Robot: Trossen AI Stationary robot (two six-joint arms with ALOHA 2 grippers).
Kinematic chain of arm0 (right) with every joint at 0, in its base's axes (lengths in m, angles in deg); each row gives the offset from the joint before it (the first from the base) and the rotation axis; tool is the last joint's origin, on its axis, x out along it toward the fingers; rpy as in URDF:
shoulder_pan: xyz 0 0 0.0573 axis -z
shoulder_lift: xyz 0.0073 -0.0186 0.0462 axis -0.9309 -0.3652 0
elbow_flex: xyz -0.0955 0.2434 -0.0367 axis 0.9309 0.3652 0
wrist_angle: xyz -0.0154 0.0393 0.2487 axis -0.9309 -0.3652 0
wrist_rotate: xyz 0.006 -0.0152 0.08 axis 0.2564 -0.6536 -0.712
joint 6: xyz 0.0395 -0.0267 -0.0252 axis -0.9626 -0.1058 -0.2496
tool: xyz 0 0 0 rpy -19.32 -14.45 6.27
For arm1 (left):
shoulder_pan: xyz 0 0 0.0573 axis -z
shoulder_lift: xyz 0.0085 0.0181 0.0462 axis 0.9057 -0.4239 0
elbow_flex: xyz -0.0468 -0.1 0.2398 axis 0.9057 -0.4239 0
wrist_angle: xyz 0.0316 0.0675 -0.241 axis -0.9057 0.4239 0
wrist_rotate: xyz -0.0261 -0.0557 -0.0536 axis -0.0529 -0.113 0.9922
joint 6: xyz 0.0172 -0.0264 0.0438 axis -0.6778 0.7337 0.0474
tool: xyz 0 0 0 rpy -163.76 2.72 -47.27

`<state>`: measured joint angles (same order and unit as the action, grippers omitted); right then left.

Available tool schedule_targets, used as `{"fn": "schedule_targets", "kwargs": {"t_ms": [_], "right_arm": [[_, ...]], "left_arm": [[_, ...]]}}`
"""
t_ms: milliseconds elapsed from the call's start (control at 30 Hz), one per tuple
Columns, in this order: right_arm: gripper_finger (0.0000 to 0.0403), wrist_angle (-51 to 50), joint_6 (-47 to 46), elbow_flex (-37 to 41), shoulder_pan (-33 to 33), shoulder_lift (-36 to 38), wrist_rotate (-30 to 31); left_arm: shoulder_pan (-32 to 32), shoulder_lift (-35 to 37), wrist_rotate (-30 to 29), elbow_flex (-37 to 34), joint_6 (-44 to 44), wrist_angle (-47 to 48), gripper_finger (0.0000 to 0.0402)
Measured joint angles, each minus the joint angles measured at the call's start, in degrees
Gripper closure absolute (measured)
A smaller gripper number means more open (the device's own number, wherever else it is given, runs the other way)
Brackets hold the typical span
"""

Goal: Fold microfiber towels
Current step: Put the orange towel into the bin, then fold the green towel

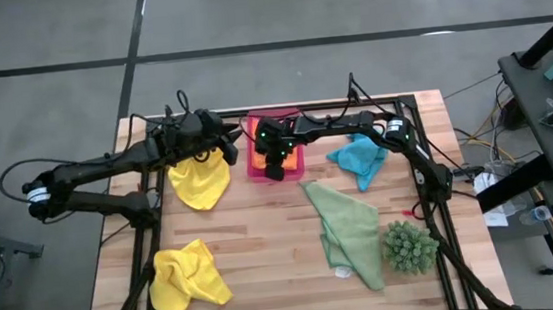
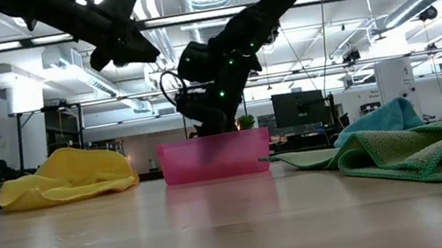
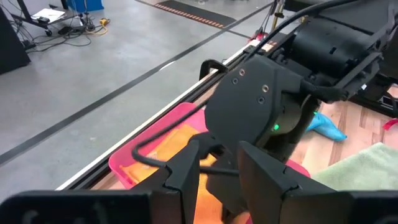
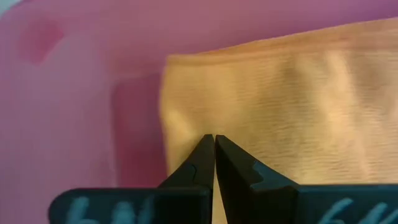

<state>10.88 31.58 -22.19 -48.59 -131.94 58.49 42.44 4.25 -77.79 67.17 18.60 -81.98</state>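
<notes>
An orange towel (image 4: pixel 280 106) lies folded flat inside the pink tray (image 1: pixel 255 167) at the table's far middle. My right gripper (image 4: pixel 214 140) is shut, and its tips reach down into the tray onto that towel. My left gripper (image 3: pixel 219 171) hangs nearly shut in the air left of the tray, above a crumpled yellow towel (image 1: pixel 201 182), holding no towel. On the table also lie a second yellow towel (image 1: pixel 187 278) near left, a blue towel (image 1: pixel 357 158) far right and a green towel (image 1: pixel 348 229). My right gripper has its shut fingertips at the orange towel's top face, close to its folded edge (image 4: pixel 180 134). It comes slanting down from above. The towel lies flat on the tray's floor. Whether the tips press on it or stop just above it, I cannot tell.
A spiky green plant (image 1: pixel 408 247) stands near the right front, beside the green towel. A black frame (image 1: pixel 428 162) runs around the table's edges. Bare wood (image 1: pixel 264 246) shows in the middle between the towels.
</notes>
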Motion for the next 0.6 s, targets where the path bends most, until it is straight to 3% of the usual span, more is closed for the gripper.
{"fn": "schedule_targets", "kwargs": {"t_ms": [367,600], "right_arm": [[0.0394,-3.9,3.2,0.0,0.2,0.2,0.2],[0.0394,-5.6,1.9,0.0,0.1,5.1,3.2]], "left_arm": [[0.0,0.0,0.0,-0.3,-0.5,-0.8,0.0309],[0.3,-0.7,0.0,-0.3,-0.2,-0.8,0.0309]]}}
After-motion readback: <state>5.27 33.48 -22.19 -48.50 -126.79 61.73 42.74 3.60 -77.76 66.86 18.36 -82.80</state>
